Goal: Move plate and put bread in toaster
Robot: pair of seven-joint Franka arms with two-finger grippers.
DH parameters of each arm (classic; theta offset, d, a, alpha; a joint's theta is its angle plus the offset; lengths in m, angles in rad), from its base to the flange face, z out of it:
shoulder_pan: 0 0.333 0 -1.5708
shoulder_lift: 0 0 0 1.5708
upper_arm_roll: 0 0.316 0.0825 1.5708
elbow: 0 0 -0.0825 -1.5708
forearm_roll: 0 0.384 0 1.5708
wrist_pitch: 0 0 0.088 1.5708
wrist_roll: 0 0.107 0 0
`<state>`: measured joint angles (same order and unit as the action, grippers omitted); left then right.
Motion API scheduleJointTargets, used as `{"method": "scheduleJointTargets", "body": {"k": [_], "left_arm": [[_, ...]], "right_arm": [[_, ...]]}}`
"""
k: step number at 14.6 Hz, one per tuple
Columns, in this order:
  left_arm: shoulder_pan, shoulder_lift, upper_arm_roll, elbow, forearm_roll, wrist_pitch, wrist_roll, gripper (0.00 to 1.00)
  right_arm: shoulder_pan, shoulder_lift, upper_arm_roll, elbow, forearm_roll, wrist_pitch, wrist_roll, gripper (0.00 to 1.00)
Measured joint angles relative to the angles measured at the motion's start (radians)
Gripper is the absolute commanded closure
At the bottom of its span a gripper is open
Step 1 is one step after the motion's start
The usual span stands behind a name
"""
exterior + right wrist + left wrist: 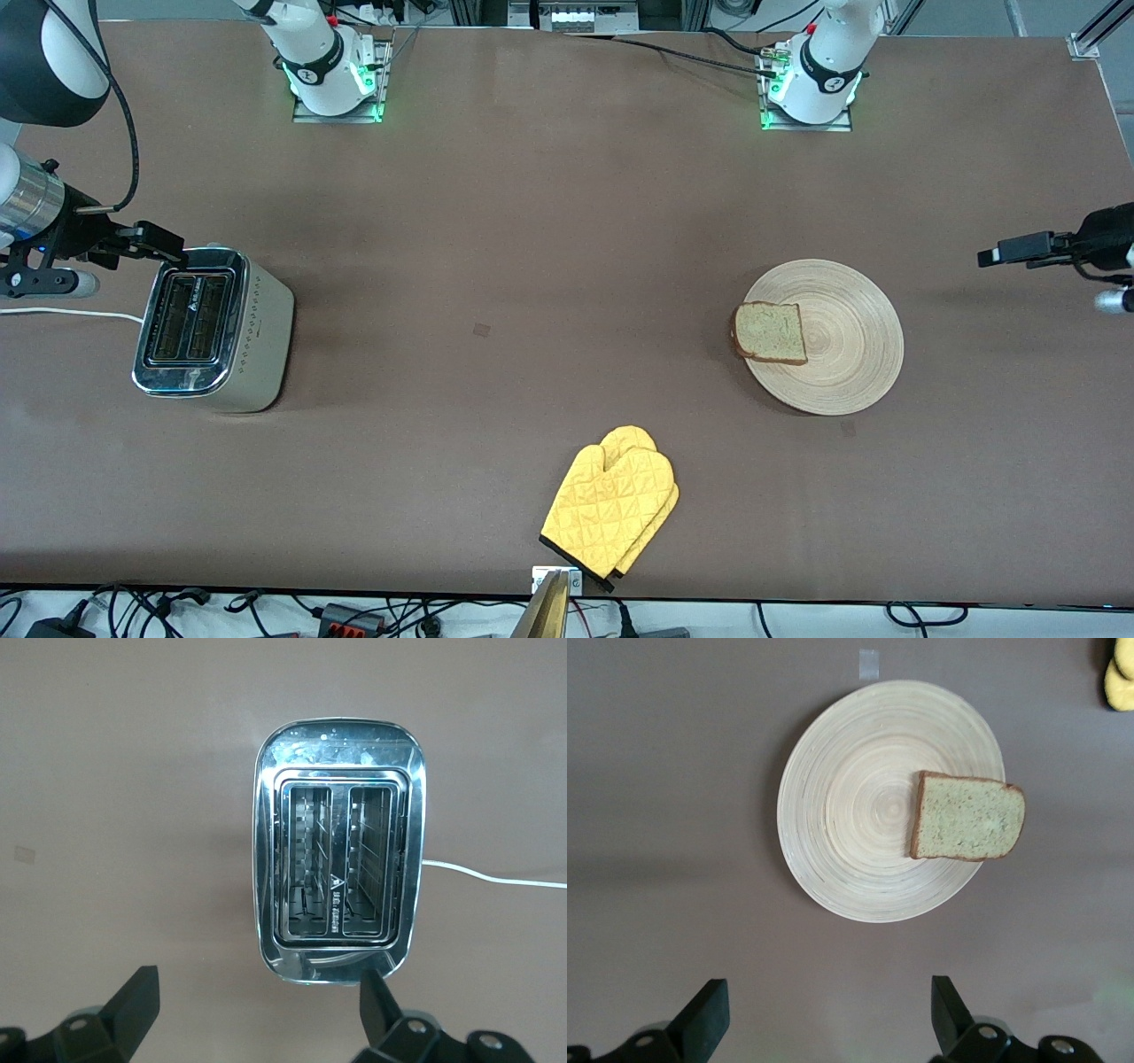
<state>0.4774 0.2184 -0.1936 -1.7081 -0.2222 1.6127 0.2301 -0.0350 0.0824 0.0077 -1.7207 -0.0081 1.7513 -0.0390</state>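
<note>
The round wooden plate (pixel 855 341) lies toward the left arm's end of the table. The bread (pixel 771 332) rests flat on it, at the rim facing the right arm's end, its crust slightly over the edge. In the left wrist view the plate (pixel 850 815) and bread (pixel 967 817) show whole. My left gripper (pixel 830 1014) hangs open and empty over bare table beside the plate, also visible in the front view (pixel 1010 252). The toaster (pixel 213 328) stands at the right arm's end, both slots empty (pixel 338 864). My right gripper (pixel 257 1005) is open and empty, over the table by the toaster's end (pixel 151 241).
A yellow oven mitt (pixel 613 509) lies near the table's front edge, midway between toaster and plate. The toaster's white cord (pixel 71 312) trails off toward the right arm's end. Small tape marks (pixel 481 330) sit on the brown tabletop.
</note>
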Motion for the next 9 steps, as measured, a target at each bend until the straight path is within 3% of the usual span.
{"method": "scheduleJointTargets", "body": {"k": [5, 9], "left_arm": [[0.065, 0.194, 0.0, 0.007, -0.124, 0.022, 0.085, 0.0], [0.082, 0.299, 0.0, 0.015, -0.149, 0.025, 0.177, 0.0]], "right_arm": [[0.0, 0.002, 0.0, 0.005, 0.0, 0.0, 0.0, 0.0], [0.006, 0.011, 0.0, 0.005, 0.001, -0.001, 0.0, 0.0]]}}
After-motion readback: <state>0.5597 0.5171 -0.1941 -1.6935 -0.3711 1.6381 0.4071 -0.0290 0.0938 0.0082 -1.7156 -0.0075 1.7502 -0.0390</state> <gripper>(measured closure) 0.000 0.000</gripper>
